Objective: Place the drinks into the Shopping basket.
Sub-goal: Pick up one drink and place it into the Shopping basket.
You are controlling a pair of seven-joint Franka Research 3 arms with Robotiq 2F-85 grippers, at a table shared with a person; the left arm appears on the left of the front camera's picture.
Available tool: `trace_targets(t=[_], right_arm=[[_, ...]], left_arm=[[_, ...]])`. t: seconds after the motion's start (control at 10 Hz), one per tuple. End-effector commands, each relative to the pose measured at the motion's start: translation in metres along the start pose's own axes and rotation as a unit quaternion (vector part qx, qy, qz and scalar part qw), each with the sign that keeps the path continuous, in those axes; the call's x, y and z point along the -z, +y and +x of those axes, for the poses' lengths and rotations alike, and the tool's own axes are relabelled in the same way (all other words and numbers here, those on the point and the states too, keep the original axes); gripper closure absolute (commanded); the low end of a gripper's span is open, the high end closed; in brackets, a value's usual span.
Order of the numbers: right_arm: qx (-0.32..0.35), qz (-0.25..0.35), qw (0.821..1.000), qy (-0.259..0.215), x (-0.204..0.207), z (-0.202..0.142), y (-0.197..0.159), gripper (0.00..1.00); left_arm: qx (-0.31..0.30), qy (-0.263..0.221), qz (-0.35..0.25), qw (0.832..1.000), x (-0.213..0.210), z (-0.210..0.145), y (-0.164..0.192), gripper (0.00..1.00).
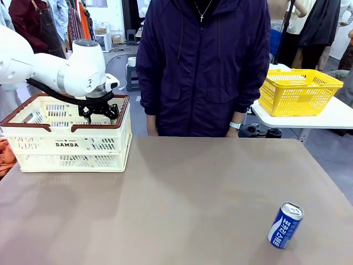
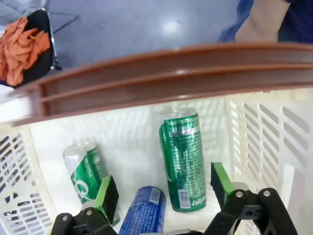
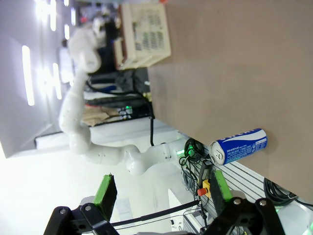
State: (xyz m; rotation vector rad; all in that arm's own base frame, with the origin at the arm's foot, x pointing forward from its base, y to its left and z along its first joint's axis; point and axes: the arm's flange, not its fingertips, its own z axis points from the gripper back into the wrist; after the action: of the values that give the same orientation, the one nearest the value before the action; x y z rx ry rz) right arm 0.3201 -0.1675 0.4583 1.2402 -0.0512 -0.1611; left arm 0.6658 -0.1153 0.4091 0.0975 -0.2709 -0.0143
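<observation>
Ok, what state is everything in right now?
Basket: on the table, three cans inside.
Left jaws: open, empty, over the basket.
Right jaws: open, empty.
Nearer green can: in the basket, ungripped.
Other green can: in the basket.
Blue can inside: in the basket, partly hidden.
Blue can outside: standing on the table, not yet loaded.

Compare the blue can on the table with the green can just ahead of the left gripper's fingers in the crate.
Colour: the blue can has white lettering on blue; the green can is green. Place: the blue can stands upright alone on the table, the green can sits inside the Shopping basket, ahead of the open left gripper. Both are slim, silver-topped and ungripped.
</observation>
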Motion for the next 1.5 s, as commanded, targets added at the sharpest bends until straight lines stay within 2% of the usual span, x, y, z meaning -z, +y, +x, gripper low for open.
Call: trace_targets(t=[0.0, 0.3, 0.4, 0.5, 0.6, 0.7, 0.9, 1.0, 1.1, 1.3, 1.4], right_arm=[[0.005, -0.003, 1.0, 0.004, 0.0, -0.002, 0.003, 0.0], [0.005, -0.003, 1.0, 0.004, 0.0, -0.002, 0.003, 0.0], [0.005, -0.003, 1.0, 0.004, 0.0, -0.002, 0.003, 0.0], [0.005, -0.003, 1.0, 0.004, 0.0, -0.002, 0.003, 0.0], [0.005, -0.003, 1.0, 0.004, 0.0, -0.002, 0.003, 0.0], [0.005, -0.003, 1.0, 0.004, 0.0, -0.002, 0.003, 0.0], [0.005, -0.003, 1.0, 0.004, 0.0, -0.002, 0.003, 0.0], [0.005, -0.003, 1.0, 0.004, 0.0, -0.002, 0.003, 0.0], [0.005, -0.003, 1.0, 0.004, 0.0, -0.002, 0.003, 0.0], [0.005, -0.003, 1.0, 0.004, 0.0, -0.002, 0.003, 0.0], [0.005, -0.003, 1.0, 0.004, 0.0, -0.002, 0.003, 0.0]], left_arm=[[0.005, -0.025, -0.016, 1.0, -0.029, -0.001, 0.018, 0.0], [-0.003, -0.04, -0.108, 0.993, -0.123, -0.02, 0.073, 0.0], [0.026, -0.008, -0.157, 0.987, -0.15, -0.04, 0.098, 0.0], [0.016, 0.02, -0.188, 0.982, -0.163, -0.059, 0.118, 0.0], [0.045, 0.035, -0.243, 0.968, -0.169, -0.082, 0.141, 0.0], [0.048, 0.048, -0.302, 0.951, -0.17, -0.103, 0.168, 0.0], [0.076, 0.047, -0.42, 0.903, -0.163, -0.166, 0.223, 0.0], [0.082, 0.028, -0.478, 0.874, -0.155, -0.199, 0.241, 0.0], [0.059, -0.013, -0.531, 0.845, -0.142, -0.231, 0.256, 0.0], [0.033, -0.084, -0.603, 0.792, -0.112, -0.289, 0.274, 0.0], [0.027, -0.095, -0.614, 0.783, -0.103, -0.297, 0.276, 0.0]])
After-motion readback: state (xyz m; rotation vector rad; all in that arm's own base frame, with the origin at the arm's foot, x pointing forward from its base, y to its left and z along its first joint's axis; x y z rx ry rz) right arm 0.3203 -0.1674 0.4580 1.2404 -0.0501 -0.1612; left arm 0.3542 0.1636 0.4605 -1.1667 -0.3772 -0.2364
